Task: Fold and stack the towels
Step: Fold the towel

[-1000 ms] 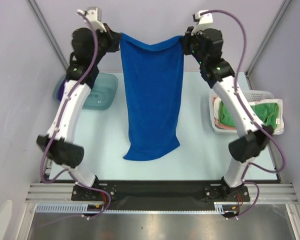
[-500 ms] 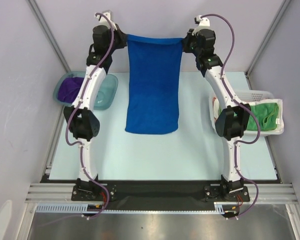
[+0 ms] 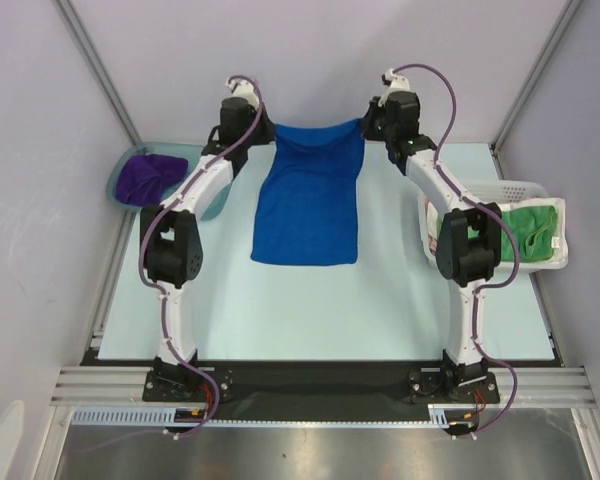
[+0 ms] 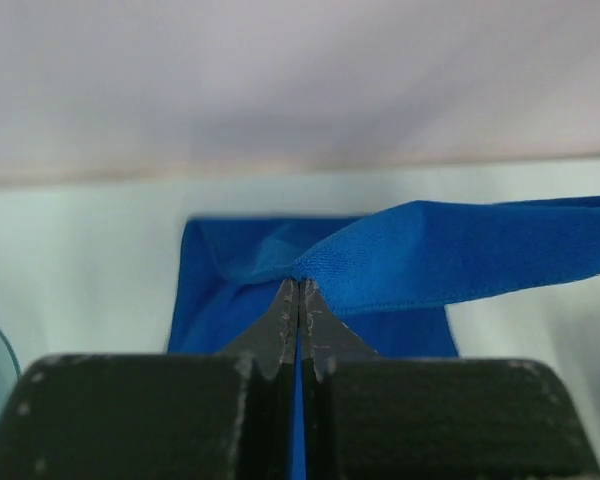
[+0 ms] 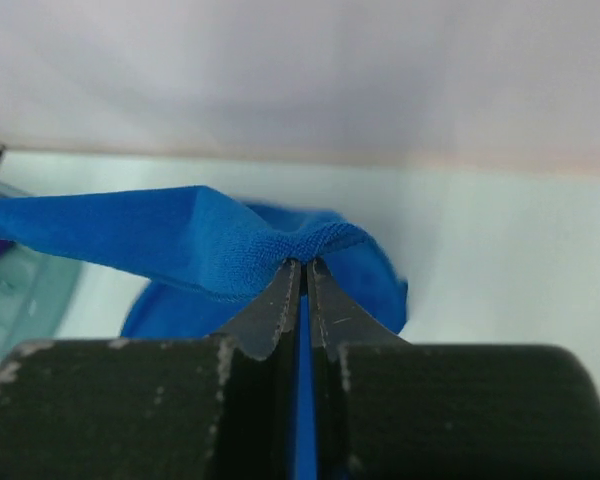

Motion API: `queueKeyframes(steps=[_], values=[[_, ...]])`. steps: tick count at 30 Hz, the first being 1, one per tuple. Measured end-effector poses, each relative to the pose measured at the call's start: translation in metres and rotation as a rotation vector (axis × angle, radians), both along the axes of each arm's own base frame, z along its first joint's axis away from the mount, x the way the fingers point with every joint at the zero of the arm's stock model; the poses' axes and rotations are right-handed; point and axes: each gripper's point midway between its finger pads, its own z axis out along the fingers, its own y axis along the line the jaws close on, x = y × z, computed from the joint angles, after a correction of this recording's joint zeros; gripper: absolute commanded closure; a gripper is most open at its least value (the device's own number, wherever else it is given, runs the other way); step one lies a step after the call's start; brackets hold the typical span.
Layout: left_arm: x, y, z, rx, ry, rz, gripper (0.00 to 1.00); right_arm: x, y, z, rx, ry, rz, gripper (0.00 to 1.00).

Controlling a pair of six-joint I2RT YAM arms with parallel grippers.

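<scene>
The royal blue towel (image 3: 310,200) lies spread lengthwise on the table's far middle, its far edge still lifted. My left gripper (image 3: 271,136) is shut on its far left corner, and my right gripper (image 3: 366,126) is shut on its far right corner. In the left wrist view the blue towel (image 4: 450,250) runs off to the right from the shut gripper (image 4: 299,285). In the right wrist view the blue towel (image 5: 150,240) stretches left from the shut gripper (image 5: 305,264). A dark purple towel (image 3: 145,175) lies bunched in the teal tub. A green towel (image 3: 528,226) sits in the white basket.
The teal tub (image 3: 212,202) stands at the far left of the table. The white slotted basket (image 3: 525,188) stands at the right edge, with something pink and white under the green towel. Walls close the table in on three sides.
Both arms have stretched forward and come down, carrying the blue towel from hanging in the air to lying mostly flat on the far middle of the table. Both grips have held.
</scene>
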Motion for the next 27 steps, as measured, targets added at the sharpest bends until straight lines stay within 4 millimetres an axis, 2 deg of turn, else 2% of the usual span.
queueKeyframes(steps=[3,5,8,10,14,23,25,27], values=[[-0.012,0.001,-0.043,0.030,0.089,0.013,1.00,-0.019,-0.001,-0.033,0.000,0.098,0.004,1.00],[-0.020,0.004,-0.064,0.049,0.134,0.027,1.00,-0.032,-0.001,-0.047,0.007,0.150,0.009,1.00],[-0.030,0.015,-0.081,0.079,0.184,0.068,1.00,-0.048,-0.001,-0.060,0.020,0.202,0.018,1.00],[-0.033,0.020,-0.081,0.093,0.193,0.089,1.00,-0.053,0.001,-0.063,0.028,0.225,0.029,1.00],[-0.028,0.028,-0.063,0.122,0.159,0.124,1.00,-0.053,0.005,-0.056,0.043,0.241,0.047,1.00],[0.006,0.042,0.035,0.155,-0.128,0.214,1.00,0.009,0.016,0.040,0.110,-0.024,0.050,1.00],[0.010,0.045,0.045,0.159,-0.173,0.233,1.00,0.020,0.018,0.052,0.121,-0.072,0.045,1.00],[0.015,0.048,0.052,0.167,-0.215,0.257,1.00,0.028,0.019,0.056,0.127,-0.101,0.043,1.00]])
